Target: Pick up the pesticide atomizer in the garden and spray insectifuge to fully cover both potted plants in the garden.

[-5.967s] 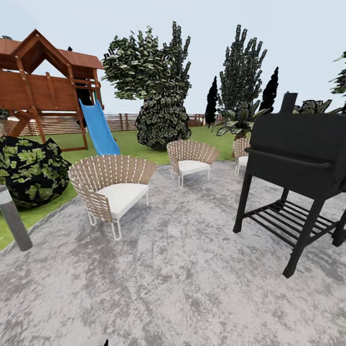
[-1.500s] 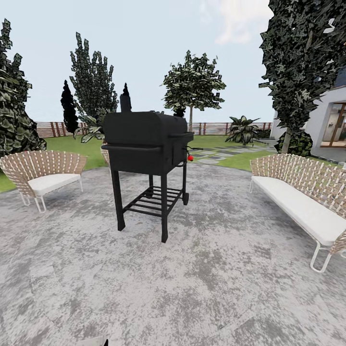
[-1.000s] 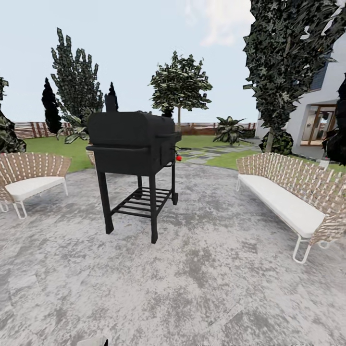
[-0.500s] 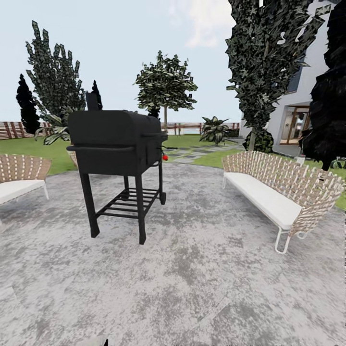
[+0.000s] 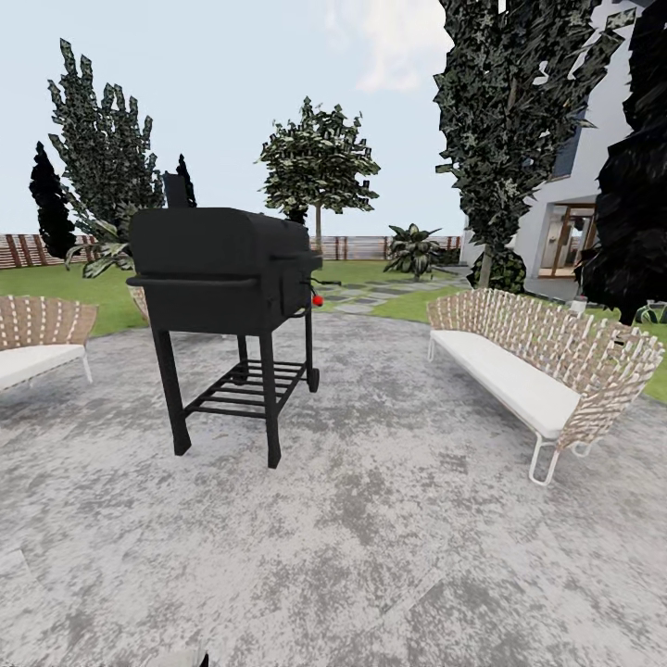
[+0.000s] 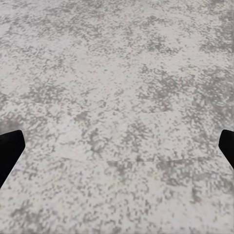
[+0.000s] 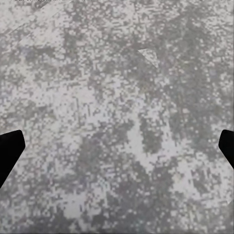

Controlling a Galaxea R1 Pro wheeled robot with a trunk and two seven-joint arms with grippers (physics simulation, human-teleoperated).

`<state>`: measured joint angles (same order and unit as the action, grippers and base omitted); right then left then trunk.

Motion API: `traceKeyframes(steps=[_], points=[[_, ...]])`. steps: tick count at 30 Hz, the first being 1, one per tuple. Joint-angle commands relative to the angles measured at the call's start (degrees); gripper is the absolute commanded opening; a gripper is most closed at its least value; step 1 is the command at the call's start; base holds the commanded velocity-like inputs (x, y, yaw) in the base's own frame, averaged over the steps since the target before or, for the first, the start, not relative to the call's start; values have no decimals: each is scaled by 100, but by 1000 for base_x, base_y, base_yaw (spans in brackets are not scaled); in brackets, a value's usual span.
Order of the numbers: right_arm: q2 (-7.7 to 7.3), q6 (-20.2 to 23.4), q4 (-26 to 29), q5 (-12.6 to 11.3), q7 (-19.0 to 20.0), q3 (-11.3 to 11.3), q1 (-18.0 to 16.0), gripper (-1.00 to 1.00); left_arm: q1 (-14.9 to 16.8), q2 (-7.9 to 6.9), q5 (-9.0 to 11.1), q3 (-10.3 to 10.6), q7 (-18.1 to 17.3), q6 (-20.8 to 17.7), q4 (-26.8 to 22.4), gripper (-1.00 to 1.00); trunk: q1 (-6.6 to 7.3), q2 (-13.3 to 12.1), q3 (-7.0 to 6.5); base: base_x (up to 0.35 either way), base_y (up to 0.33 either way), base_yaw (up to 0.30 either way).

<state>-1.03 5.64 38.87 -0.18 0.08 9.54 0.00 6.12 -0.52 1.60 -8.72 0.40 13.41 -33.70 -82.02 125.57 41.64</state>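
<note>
Change since half a second ago: almost none; the head view has steadied after swinging right, and the black grill sits a shade higher in view, no nearer. Step in hand, as judged: locating the pesticide atomizer. A small red-topped item shows at the grill's right side; it may be the atomizer, but it is too small to confirm. Advice: approach along the open patio, pass the grill on its right, and halt with that side within arm's reach before lifting either arm. Left gripper: fingertips at the frame edges, spread wide, holding nothing, grey paving beneath. Right gripper: the same, wide apart and empty. Surroundings: woven bench along the patio's right edge, woven chair at its left edge, stone slabs crossing the lawn behind, slatted fence, house. A leafy rosette stands near the fence; whether it is one of the potted plants cannot be told.
</note>
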Motion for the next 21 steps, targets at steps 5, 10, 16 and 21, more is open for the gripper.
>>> traceKeyframes(steps=[5, 10, 16, 21], points=[[-10, 34, 29, -7, 1, 6, 0, 100, 3, 0, 17, -1, 4, 18, 4, 100, 1, 2, 6, 0, 0, -15], [-11, 34, 33, -8, 1, 10, 0, 100, 3, 0, 24, -5, 4, 20, 4, 100, 1, 2, 6, 110, 0, -199], [0, 34, 23, -8, 4, 6, 0, 100, 3, 0, 25, -7, 4, 21, 4, 100, 1, 2, 6, 303, 0, -252], [5, 34, 12, -8, 2, 5, 0, 100, 3, 0, 25, -7, 4, 20, 4, 100, 1, 2, 6, 334, 0, -194]])
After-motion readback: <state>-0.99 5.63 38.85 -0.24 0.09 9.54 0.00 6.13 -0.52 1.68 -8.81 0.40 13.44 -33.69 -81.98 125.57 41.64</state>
